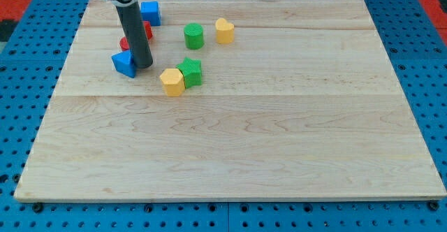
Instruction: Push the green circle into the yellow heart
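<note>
A single camera looks down at a slant on the wooden board [237,134] from beyond its near long edge, facing the far edge at the view's top. It stands back enough for nearly the whole board to fit, with the blue pegboard surface [433,85] showing around the board on every side. The board's far edge reads narrower than its near edge. The rod [133,36] enters from above the board's far left corner, its upper part cropped.
</note>
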Robot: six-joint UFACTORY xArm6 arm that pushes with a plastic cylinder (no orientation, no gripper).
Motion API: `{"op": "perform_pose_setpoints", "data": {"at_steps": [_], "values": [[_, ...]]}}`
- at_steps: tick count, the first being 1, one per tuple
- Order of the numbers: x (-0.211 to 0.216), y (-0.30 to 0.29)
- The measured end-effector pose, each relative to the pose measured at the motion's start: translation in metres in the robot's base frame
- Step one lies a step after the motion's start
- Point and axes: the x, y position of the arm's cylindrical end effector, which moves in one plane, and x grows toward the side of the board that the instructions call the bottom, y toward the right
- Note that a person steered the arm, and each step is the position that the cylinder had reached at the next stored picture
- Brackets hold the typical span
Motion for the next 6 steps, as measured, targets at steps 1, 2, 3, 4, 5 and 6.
{"op": "perform_pose_setpoints", "data": {"at_steps": [1,2,3,4,5,6], "values": [[0.006,0.023],[-0.008,0.036],[-0.037,0.051],[-0.063,0.066],[-0.07,0.125],[-0.082,0.159]]}}
